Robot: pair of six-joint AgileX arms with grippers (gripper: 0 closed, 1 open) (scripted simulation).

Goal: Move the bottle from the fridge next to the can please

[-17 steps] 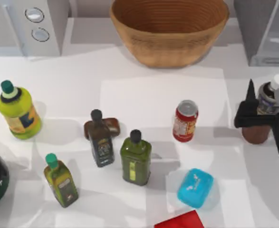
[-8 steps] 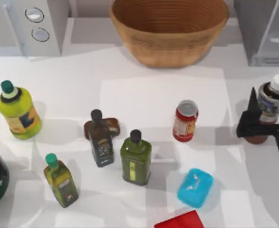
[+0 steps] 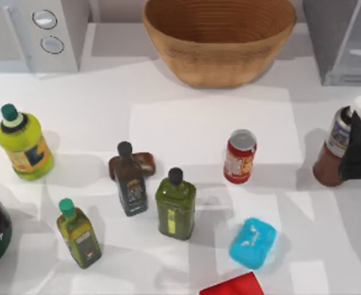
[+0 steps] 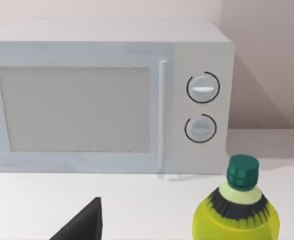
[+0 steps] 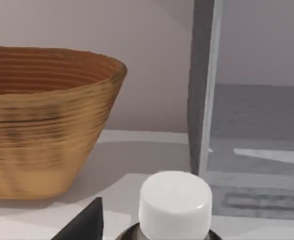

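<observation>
Starting far left of the working claw: the left gripper (image 4: pixel 81 222) is parked beside the yellow-green bottle (image 3: pixel 21 141), and I cannot tell its fingers' state. Moving right, the red can (image 3: pixel 240 156) stands well apart from the claw, on open table. And here's the action: the right gripper (image 3: pixel 357 153) sits against the reddish-brown bottle (image 3: pixel 339 150), upright, out of the fridge (image 3: pixel 343 37). Clenched or released? Cannot tell. Rigid, top-heavy, probably slick (tall and narrow); hold it mid-body under the label, not by the white cap (image 5: pixel 174 197).
</observation>
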